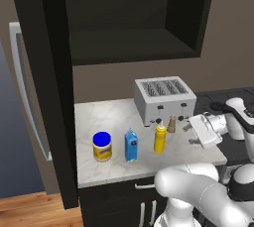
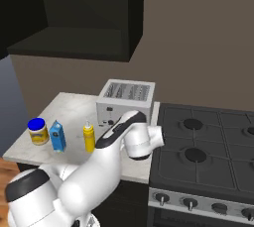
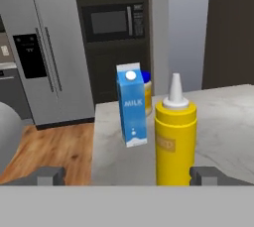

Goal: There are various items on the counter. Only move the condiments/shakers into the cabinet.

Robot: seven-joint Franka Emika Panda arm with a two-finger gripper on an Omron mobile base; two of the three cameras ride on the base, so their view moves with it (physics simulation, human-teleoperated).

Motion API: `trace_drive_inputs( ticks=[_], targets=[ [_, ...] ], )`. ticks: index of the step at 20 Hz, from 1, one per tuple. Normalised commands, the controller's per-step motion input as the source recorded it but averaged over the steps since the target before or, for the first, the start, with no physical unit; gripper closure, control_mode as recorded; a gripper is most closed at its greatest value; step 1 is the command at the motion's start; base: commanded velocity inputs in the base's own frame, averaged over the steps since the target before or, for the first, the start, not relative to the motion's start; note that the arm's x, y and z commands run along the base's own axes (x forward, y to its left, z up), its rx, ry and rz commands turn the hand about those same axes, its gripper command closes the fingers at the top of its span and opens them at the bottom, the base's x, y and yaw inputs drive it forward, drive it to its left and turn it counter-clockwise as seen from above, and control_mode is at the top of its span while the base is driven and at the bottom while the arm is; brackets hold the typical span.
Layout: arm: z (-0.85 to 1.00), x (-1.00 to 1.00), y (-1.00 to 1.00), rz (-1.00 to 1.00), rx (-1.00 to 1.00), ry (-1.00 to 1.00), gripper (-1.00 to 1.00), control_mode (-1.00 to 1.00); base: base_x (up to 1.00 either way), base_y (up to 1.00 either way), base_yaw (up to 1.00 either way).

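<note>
Approaching the yellow squeeze bottle, the gripper has jaws spread wide, nothing held; fingertips show at bottom of hand view, w/ the bottle between them but off-centre, toward lower right of frame and close to that tip.

Layout, left base view: bottle stands upright at frame centre on the marble counter, small tan shaker just beside it, up and to the right, against the front of the silver toaster. Milk carton just left of bottle; blue-lidded jar further left. Wall cabinet fills upper frame, shelf dark, no items seen inside. Gripper body sits right of centre, right of the bottle at about bottle height.

Assessment: no condiment stowed yet; the three still on counter.

Risks:
- Off-centre approach: nearer finger may strike bottle before closing, tipping it or shoving it into the carton.
- Bottle tall and narrow, so a high grip or fast lift could swing it.
- Shaker close by; wrist may knock it on the way in.
- Carton is not a condiment; must stay.
- Cabinet opening sits well above counter; the lower edge could catch the bottle on lift.
</note>
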Motion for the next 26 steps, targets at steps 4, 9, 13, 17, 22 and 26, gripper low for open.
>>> trace_drive_inputs(
  ticks=[4,9,13,17,22,26],
  targets=[
    [0.00,0.01,0.16,0.00,0.00,-0.01,-1.00,-1.00,0.00,0.00,0.00],
    [0.00,0.07,0.25,0.00,0.00,0.00,-1.00,-1.00,0.00,0.00,0.00],
    [0.00,0.10,0.30,0.00,0.00,0.00,-1.00,-1.00,0.00,0.00,0.00],
    [0.00,0.14,0.28,0.00,0.00,0.00,-1.00,-1.00,0.00,0.00,0.00],
    [0.00,0.06,0.13,0.00,0.00,0.00,-1.00,-1.00,0.00,0.00,0.00],
    [0.00,0.01,0.08,0.00,0.02,0.00,-1.00,-1.00,0.00,0.00,0.00]
  ],
)
